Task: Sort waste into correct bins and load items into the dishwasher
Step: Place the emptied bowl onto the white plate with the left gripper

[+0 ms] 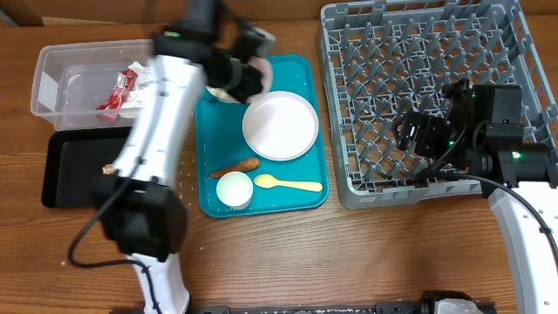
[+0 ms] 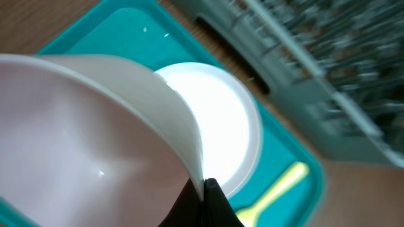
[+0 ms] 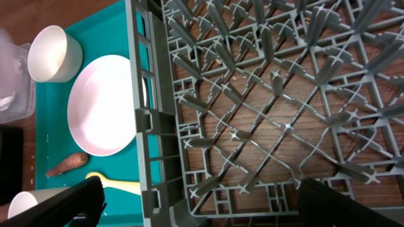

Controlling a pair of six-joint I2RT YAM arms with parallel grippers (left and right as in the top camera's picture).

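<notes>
Red wrapper (image 1: 118, 92) seemingly binned in the clear tub (image 1: 52, 78), yet the rack (image 1: 392, 52) is bare: left gripper (image 2: 205, 189) pinches the rim of the pink bowl (image 2: 82, 139) over the teal tray (image 1: 301, 196), right gripper (image 3: 202, 198) hangs wide open

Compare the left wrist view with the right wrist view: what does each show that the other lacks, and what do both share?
Only the left wrist view: the left claw shut on the rim of the pink bowl. Only the right wrist view: the carrot-like stick and the open right claw. Both: the plate, yellow spoon, teal tray and grey rack.
</notes>
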